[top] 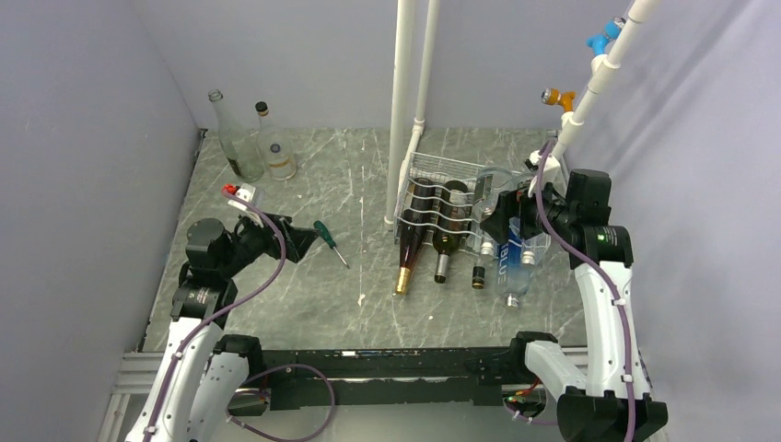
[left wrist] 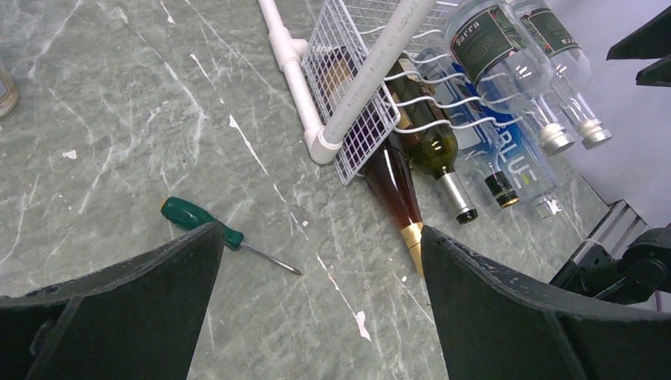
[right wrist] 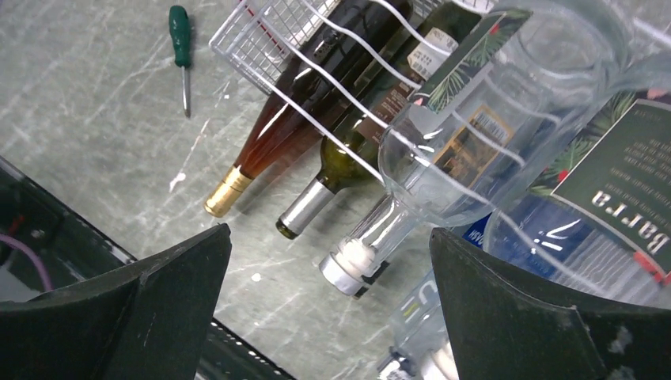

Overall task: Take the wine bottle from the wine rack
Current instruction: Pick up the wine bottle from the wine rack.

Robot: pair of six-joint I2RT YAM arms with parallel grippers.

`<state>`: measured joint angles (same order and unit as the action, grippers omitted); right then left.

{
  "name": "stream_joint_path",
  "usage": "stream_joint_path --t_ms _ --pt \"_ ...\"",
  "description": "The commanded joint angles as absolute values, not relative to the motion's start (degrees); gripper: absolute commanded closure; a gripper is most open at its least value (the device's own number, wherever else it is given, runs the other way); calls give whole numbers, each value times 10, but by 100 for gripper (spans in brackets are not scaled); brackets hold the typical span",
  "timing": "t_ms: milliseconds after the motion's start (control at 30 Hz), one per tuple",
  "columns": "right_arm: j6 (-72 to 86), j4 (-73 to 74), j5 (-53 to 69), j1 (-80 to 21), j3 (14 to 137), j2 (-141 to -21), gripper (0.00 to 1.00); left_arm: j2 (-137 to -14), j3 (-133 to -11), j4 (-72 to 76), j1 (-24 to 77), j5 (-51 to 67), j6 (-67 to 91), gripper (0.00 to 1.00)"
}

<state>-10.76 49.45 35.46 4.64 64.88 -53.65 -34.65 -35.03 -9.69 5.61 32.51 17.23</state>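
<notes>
The white wire wine rack [top: 433,175] stands on the table's right side, right of a white pipe. On its lower tier lie an amber wine bottle with a gold cap [top: 408,249], a green wine bottle with a silver cap [top: 447,241], a clear bottle [top: 478,272] with a black cap and a blue-printed clear bottle [top: 512,267]. Clear labelled bottles [top: 497,189] lie on the upper tier. My right gripper [right wrist: 329,232] is open above the rack's right side, with a clear bottle's neck [right wrist: 372,237] seen between its fingers. My left gripper [left wrist: 320,228] is open and empty over bare table, left of the rack [left wrist: 348,47].
A green-handled screwdriver [top: 330,241] lies by the left gripper, also in the left wrist view [left wrist: 206,222]. Two clear bottles [top: 238,138] stand at the back left. White pipes [top: 402,110] rise behind the rack. Walls close in on both sides.
</notes>
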Motion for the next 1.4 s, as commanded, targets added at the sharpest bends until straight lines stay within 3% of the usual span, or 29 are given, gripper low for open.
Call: stream_joint_path --t_ms 0,400,867,1367 --pt "26 467 342 51 625 -542 0 -345 -359 -93 57 320 169 0" --pt "202 384 251 56 526 -548 1 -347 -360 -98 57 312 166 0" --pt "248 353 251 56 500 -604 20 -347 -361 -102 56 306 163 1" --pt "261 338 218 37 473 -618 30 -345 -362 -105 56 299 160 0"
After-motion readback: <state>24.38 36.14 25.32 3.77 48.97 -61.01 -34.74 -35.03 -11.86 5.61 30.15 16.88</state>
